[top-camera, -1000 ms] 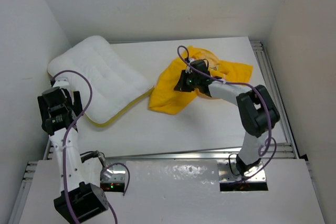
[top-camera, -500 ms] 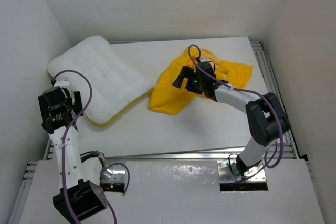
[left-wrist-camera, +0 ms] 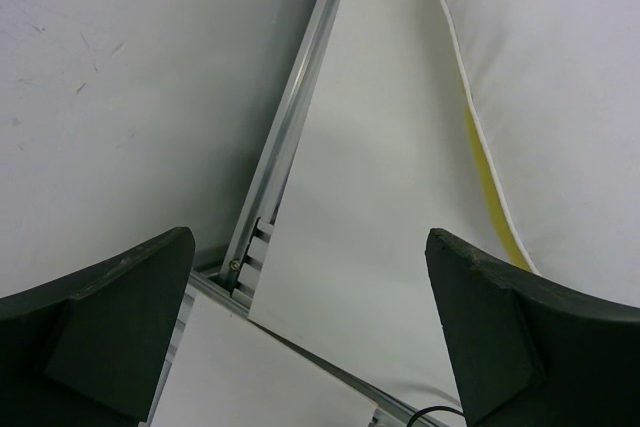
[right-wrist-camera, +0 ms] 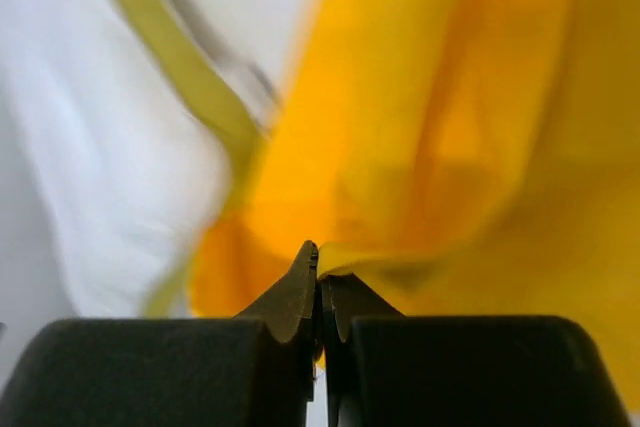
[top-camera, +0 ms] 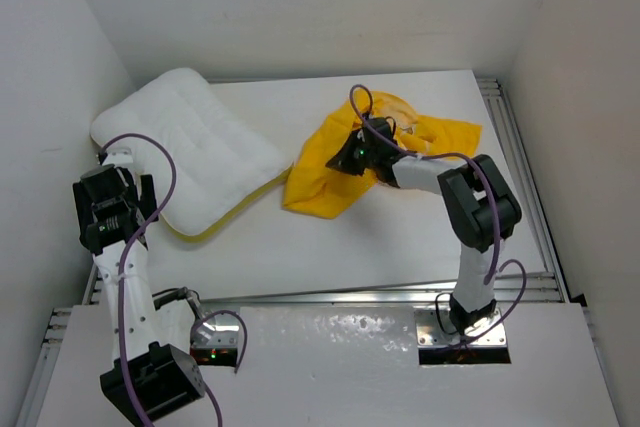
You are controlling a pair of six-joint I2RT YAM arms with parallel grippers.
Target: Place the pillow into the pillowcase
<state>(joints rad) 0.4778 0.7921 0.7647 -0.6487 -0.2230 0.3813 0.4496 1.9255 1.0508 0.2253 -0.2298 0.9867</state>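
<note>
from above, the white pillow [top-camera: 190,152] lies in the far left corner of the desk [top-camera: 400,237], its yellow-trimmed edge just beside the crumpled yellow pillowcase [top-camera: 320,185] near the middle. the left fingers [top-camera: 113,209] hang off the pillow's near left edge; the right fingers [top-camera: 352,157] sit on the pillowcase. left wrist: the 2 fingers are spread wide, holding nothing, with the pillow to their right. right wrist: the fingers are clenched on a fold of pillowcase, with the blurred pillow at left.
</note>
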